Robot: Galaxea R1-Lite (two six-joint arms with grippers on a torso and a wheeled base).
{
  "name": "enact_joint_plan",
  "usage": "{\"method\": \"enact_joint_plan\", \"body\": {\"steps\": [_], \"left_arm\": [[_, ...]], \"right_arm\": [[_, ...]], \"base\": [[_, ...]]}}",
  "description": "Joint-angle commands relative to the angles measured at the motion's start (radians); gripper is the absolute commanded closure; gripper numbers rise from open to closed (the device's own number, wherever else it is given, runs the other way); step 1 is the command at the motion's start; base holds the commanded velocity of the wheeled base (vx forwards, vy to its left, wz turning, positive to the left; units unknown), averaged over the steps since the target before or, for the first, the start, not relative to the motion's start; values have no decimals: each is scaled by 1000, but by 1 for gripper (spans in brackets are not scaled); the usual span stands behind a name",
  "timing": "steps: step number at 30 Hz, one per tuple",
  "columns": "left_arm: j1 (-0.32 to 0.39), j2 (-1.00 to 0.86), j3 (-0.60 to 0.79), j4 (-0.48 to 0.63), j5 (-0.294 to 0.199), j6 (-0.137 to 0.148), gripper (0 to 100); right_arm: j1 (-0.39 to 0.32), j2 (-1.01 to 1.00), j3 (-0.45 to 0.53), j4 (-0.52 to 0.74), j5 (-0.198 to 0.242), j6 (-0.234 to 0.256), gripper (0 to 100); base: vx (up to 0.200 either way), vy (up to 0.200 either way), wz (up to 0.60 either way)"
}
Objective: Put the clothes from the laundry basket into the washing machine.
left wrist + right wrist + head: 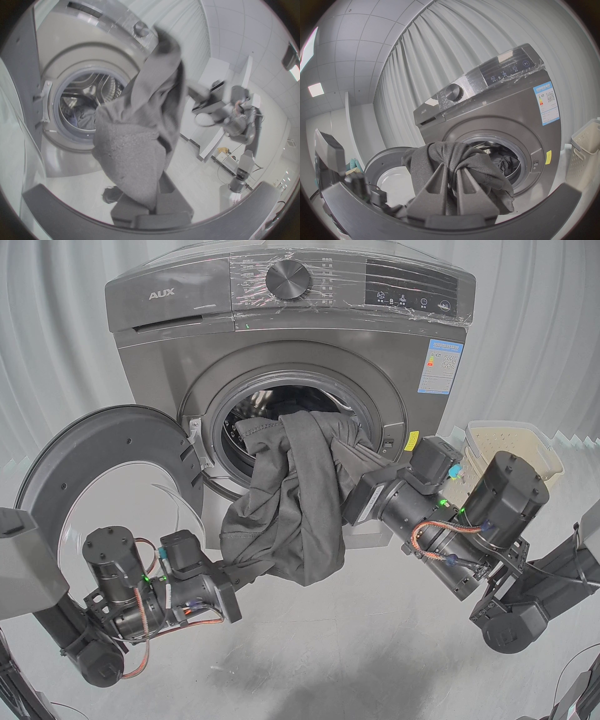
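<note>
A dark grey garment [294, 502] hangs between my two grippers in front of the washing machine's drum opening [265, 404], clear of the lip, with its bulk drooping. My left gripper [245, 572] is shut on the garment's lower edge, low and left of the opening; the left wrist view shows the cloth [134, 150] pinched between its fingers [170, 200]. My right gripper [351, 457] is shut on the garment's upper right part, held up in front of the drum rim; its fingers [470, 190] clamp the dark cloth [462, 156]. More clothes lie inside the drum [504, 164].
The round machine door [106, 471] stands swung open at the left, close to my left arm. A beige perforated laundry basket [512, 443] sits on the floor right of the machine, behind my right arm. Pale bare floor stretches in front.
</note>
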Motion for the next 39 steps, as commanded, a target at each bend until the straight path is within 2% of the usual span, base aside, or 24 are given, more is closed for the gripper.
{"method": "enact_joint_plan", "body": {"steps": [1,13,14,18,25,35,39], "left_arm": [[-23,-205,95,-25,-6,-11,100],[-49,-284,14,-25,1,-29,100],[-49,-284,9,-25,5,-33,100],[-43,-284,-41,-25,18,-40,100],[-41,-272,-123,-25,116,-48,100],[-35,-231,-193,-22,218,-48,100],[-33,-220,-204,-19,241,-46,100]], "right_arm": [[-12,70,5,-6,5,8,100],[-1,145,33,-9,8,21,100],[2,151,33,-9,8,23,0],[26,162,107,-6,8,29,0],[49,163,232,8,12,20,0],[51,176,239,8,12,18,0],[51,177,239,8,12,18,0]], "base": [[0,0,0],[0,0,0],[0,0,0],[0,0,0],[0,0,0],[0,0,0],[0,0,0]]}}
